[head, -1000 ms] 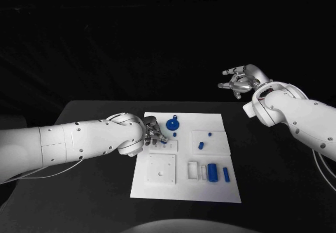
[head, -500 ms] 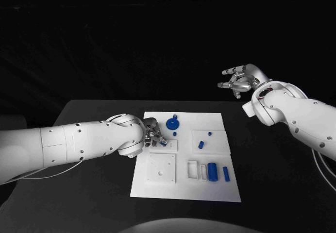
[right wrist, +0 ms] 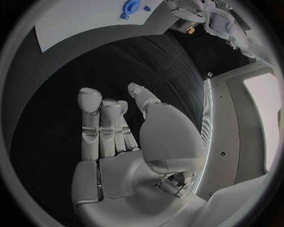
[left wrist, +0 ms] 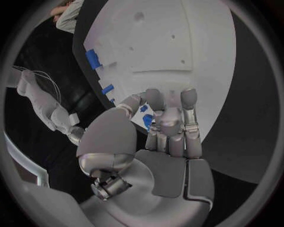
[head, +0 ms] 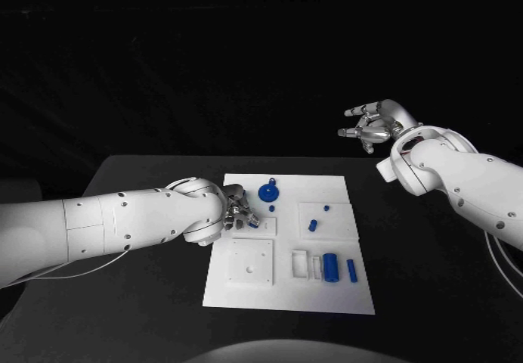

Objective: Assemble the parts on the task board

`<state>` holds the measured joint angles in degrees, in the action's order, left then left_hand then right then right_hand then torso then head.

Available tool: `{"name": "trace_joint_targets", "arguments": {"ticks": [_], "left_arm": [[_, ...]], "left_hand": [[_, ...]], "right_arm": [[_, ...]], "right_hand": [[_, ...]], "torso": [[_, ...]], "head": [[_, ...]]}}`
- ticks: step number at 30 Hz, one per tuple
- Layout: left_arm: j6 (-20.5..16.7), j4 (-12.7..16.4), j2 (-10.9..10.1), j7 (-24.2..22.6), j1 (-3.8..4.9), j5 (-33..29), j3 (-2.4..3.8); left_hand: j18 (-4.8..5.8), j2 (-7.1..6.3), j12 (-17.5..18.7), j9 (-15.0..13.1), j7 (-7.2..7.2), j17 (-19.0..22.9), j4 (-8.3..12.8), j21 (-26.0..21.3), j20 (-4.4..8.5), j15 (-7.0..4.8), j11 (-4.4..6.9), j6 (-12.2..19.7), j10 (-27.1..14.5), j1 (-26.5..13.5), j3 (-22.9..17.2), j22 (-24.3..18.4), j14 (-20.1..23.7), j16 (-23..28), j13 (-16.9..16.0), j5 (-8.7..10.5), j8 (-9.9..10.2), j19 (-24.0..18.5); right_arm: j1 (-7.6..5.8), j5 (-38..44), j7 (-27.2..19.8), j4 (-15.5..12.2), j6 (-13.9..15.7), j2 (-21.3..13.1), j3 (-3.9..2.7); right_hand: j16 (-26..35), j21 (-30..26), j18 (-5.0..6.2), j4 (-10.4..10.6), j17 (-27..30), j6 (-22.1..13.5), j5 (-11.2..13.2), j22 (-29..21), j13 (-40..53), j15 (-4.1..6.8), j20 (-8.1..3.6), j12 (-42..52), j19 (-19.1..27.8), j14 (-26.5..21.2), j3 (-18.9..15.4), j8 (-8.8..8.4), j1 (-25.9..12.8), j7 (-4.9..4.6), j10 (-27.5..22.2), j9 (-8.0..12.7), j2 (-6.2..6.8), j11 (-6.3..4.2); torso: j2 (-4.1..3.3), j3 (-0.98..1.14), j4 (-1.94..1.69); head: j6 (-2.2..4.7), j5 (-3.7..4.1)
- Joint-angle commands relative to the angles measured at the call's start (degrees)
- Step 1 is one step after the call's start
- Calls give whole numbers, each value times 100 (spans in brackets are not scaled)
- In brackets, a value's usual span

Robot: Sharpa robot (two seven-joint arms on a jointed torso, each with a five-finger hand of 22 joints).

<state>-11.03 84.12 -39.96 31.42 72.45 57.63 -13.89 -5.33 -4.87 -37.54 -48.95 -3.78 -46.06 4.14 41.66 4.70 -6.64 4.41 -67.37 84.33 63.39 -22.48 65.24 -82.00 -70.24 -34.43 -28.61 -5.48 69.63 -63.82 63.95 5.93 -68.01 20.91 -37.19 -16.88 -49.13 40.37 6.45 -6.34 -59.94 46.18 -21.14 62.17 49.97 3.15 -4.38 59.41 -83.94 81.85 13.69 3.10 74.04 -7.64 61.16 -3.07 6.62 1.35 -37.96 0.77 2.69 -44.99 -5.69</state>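
Note:
The white task board [head: 327,295] lies mid-table. My left hand [head: 239,212] is at the board's left edge, fingers curled down over a small white plate [head: 265,225]. A small blue part [left wrist: 146,121] shows between the thumb and the fingers [left wrist: 177,118], which pinch it. My right hand [head: 372,125] is raised high beyond the table's back right, fingers [right wrist: 97,123] apart and holding nothing. On the board are a round blue piece [head: 269,195], a blue peg [head: 313,224], a blue cylinder [head: 330,268] and a blue bar [head: 352,271].
A white square plate [head: 251,263] and a narrow white frame [head: 300,265] sit on the board's near half. Black table [head: 436,287] surrounds the board. The right wrist view catches the board [right wrist: 89,21] and the round blue piece [right wrist: 131,6] far off.

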Motion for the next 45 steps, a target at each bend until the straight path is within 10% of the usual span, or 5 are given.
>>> {"name": "trace_joint_targets", "arguments": {"ticks": [1,45], "left_arm": [[145,9,12,39,-13,30,-3],[369,-192,238,49,-17,-73,1]], "left_hand": [[-80,73,-29,-4,516,0,349,-36,-27,11,23,-651,226,12,-382,15,-39,13,11,-27,-11,0],[-216,229,-158,-525,595,-174,427,-253,-187,14,52,-801,224,-142,-400,367,-62,-122,25,32,-131,92]], "right_arm": [[-1,6,-11,4,-76,8,-4],[1,35,50,112,-176,95,-3]], "right_hand": [[37,-23,115,-11,2,18,-19,-2,-5,-7,11,-29,-287,16,-27,4,-46,-23,-31,-10,6,-6],[52,-43,121,-19,6,-9,-155,-1,-21,-6,11,-43,-286,13,14,2,-44,-26,-47,-8,18,-6]], "torso": [[0,2,0],[-3,1,1]], "head": [[0,1],[-18,20]]}}
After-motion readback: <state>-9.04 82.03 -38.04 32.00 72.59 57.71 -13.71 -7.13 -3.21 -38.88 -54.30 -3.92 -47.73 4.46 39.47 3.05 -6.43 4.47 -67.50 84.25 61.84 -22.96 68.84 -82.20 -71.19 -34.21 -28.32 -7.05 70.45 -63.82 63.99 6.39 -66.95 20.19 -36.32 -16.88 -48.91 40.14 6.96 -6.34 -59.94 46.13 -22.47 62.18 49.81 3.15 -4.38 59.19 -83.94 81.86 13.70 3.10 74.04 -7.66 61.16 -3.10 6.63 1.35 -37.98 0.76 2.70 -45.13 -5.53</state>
